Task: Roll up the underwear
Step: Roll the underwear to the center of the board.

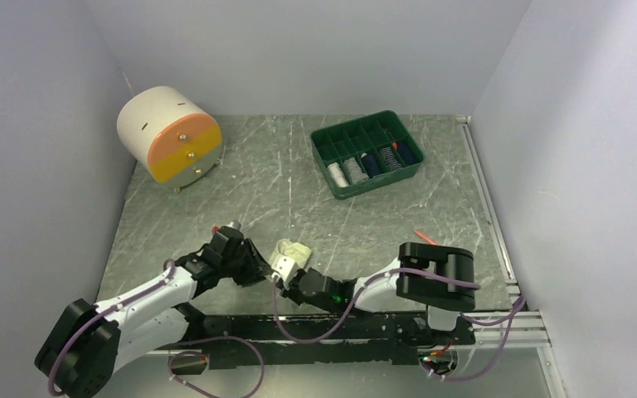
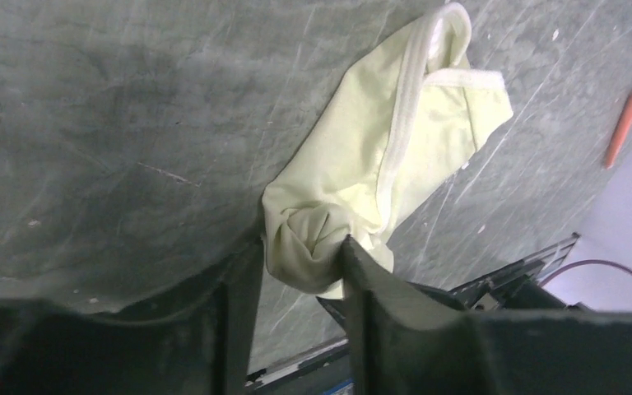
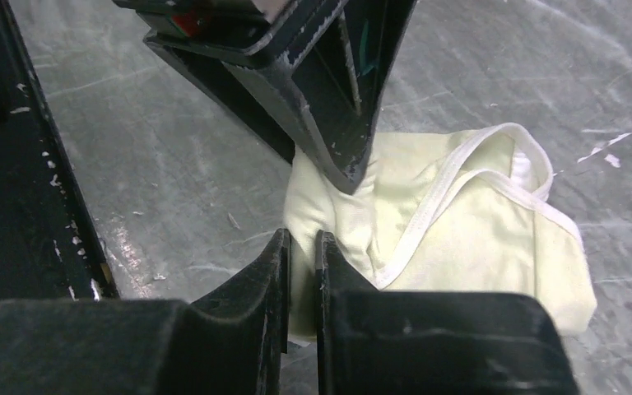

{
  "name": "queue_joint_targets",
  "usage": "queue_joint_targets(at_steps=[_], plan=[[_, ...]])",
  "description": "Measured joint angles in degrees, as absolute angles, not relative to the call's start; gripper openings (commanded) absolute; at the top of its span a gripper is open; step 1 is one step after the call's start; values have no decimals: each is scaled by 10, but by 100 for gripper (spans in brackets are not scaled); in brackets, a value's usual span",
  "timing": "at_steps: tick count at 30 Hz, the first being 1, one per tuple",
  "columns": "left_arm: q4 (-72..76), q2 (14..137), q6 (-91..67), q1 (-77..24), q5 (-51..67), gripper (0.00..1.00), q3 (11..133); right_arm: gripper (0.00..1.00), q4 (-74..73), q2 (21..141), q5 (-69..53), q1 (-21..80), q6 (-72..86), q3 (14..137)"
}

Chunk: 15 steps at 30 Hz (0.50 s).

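Right gripper [image 3: 300, 247]: jaws pressed almost together, pinching a thin fold at the near edge of the underwear [image 3: 469, 247]. Left gripper [image 2: 300, 255] brackets the rolled end, both fingers touching cloth; I cannot tell if it grips. Garment lies on the table [image 2: 90, 123] between the arms. Risk: soft cream cloth with elastic trim; a dragging jaw could unwind the loose roll.

Cream underwear [image 3: 477, 247] within right hand [image 3: 300, 259]

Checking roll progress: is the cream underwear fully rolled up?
No, only one end of the underwear is bunched into a roll; the rest lies stretched out on the table.
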State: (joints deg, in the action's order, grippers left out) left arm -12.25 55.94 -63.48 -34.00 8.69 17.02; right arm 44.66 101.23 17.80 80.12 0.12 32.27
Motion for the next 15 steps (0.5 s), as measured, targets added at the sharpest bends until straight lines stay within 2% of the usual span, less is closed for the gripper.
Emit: queue_joint_targets(at_steps=[7, 11, 15], plan=[[-147, 526, -642, -340, 86, 65, 170, 0, 545, 1012, 30, 727, 111, 271], [-133, 513, -646, -340, 88, 67, 157, 0, 626, 1030, -58, 680, 184, 236], [-104, 516, -653, -340, 95, 62, 145, 0, 698, 1060, -120, 652, 243, 217]])
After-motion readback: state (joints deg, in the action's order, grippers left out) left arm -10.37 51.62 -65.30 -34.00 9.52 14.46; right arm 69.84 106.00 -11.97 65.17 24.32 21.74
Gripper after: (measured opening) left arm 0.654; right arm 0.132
